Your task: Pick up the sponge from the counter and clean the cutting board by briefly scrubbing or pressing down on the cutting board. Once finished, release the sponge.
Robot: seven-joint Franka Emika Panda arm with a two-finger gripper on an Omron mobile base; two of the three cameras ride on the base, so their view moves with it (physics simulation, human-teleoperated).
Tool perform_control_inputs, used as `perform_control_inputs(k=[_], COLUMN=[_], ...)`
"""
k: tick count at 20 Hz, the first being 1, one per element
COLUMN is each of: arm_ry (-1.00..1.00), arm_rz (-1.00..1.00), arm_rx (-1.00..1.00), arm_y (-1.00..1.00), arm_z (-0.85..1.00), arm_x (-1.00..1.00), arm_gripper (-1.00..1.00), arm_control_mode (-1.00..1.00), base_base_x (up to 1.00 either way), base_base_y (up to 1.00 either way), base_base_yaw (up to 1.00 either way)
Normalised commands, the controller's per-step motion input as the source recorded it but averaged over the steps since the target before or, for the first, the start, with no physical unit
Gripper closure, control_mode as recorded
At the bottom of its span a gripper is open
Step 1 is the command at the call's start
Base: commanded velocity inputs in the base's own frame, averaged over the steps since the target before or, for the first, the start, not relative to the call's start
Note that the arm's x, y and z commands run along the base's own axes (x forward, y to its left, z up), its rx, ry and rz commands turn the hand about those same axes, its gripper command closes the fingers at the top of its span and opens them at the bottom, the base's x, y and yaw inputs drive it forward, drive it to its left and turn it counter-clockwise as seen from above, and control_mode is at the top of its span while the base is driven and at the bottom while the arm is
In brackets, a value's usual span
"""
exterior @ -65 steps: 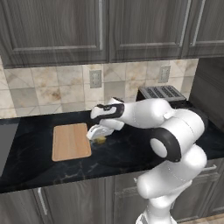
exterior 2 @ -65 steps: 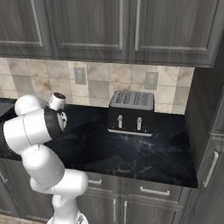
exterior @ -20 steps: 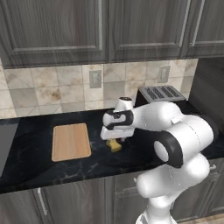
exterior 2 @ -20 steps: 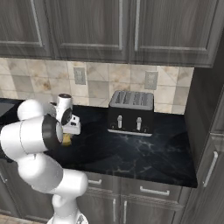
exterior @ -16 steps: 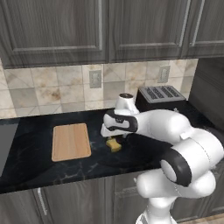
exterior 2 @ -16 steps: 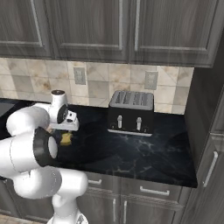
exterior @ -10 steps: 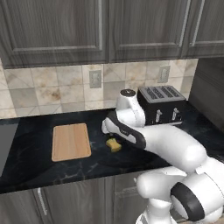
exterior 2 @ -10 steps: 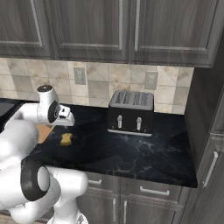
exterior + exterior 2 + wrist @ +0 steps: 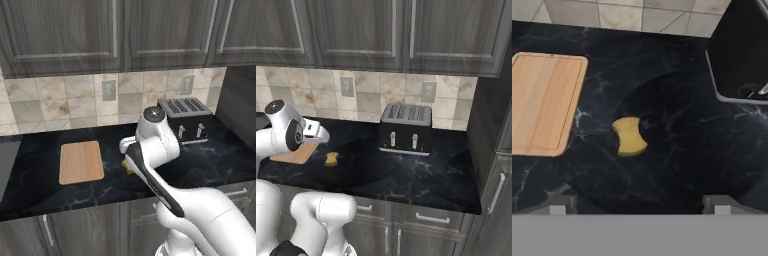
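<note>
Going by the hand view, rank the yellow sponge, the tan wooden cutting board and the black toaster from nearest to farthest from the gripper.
1. Yellow sponge, on the black counter beyond the open gripper's fingertips.
2. Tan wooden cutting board, to the sponge's left.
3. Black toaster, upper right corner.

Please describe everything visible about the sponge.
The sponge is a small yellow block, spongy in look, with a curved notch on each of two opposite sides. It lies flat on the black counter, beside the cutting board but apart from it. Nothing touches it except the counter.
</note>
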Motion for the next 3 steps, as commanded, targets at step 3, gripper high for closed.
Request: perform_control_inputs(k=[3], arm_ry=[-0.23], arm_rz=[-0.03], arm_rx=[-0.05], arm_y=[0.0], arm_z=[0.54], arm_x=[-0.65], arm_gripper=[-1.0], arm_control_mode=[-1.0], base_base_x=[0.0], base_base_y=[0.0], base_base_yaw=[0.0])
